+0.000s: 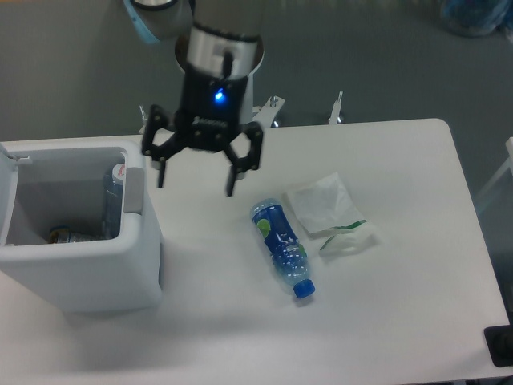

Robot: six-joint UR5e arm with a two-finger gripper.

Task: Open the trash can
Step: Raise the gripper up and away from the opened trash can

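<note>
The trash can (88,277) is a large white bin at the table's left, and it stands open, its lid (6,192) swung up at the far left edge. Its grey push-button tab (135,190) shows on the right rim. Inside I see a bottle leaning on the right wall and a can at the bottom. My gripper (196,183) hangs open just right of the bin, above the table, with nothing between its fingers.
A blue plastic bottle (281,249) lies on its side mid-table, cap toward the front. Next to it on the right lies a crumpled clear bag (329,210) with a green strip. The robot's base stands behind the table.
</note>
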